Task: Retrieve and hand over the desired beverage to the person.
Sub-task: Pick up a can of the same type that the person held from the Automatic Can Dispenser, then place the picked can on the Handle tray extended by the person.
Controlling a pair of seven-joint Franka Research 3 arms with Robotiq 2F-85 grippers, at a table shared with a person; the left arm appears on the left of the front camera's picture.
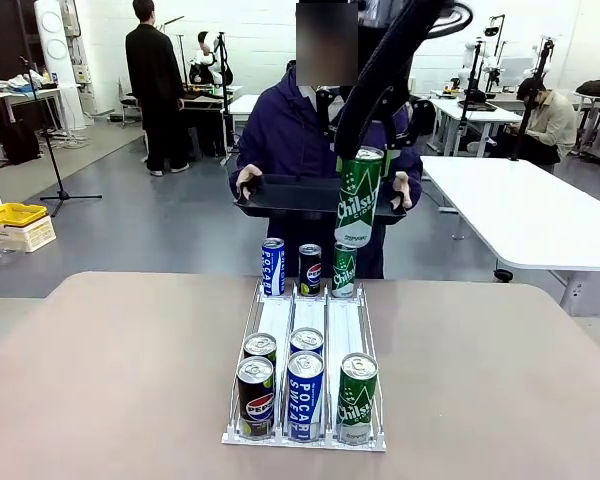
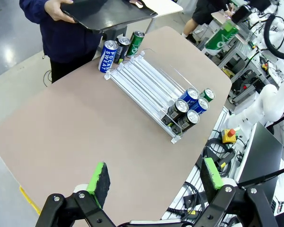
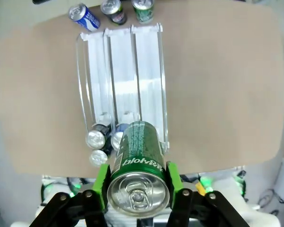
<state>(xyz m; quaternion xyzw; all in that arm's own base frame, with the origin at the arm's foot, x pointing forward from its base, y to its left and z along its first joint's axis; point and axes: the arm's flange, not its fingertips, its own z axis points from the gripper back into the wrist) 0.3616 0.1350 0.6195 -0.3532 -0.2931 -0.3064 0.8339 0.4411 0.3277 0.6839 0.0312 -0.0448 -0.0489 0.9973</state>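
A green Chilsung can (image 1: 358, 197) hangs upright in my right gripper (image 1: 362, 158), well short of the black tray (image 1: 280, 196) that the person (image 1: 285, 130) in a navy jacket holds out with both hands beyond the table's far edge. In the right wrist view the green pads (image 3: 102, 182) press both sides of the can (image 3: 138, 161), so my right gripper (image 3: 138, 189) is shut on it high above the table. My left gripper (image 2: 155, 177) is open with nothing between its fingers, well above the table's near left part. The can (image 2: 222, 38) also shows far off there.
A clear three-lane can rack (image 1: 307, 325) stands in the middle of the tan table (image 1: 110, 370). Three cans stand at its far end (image 1: 310, 268) and several at its near end (image 1: 305, 395). White tables and other people are farther back.
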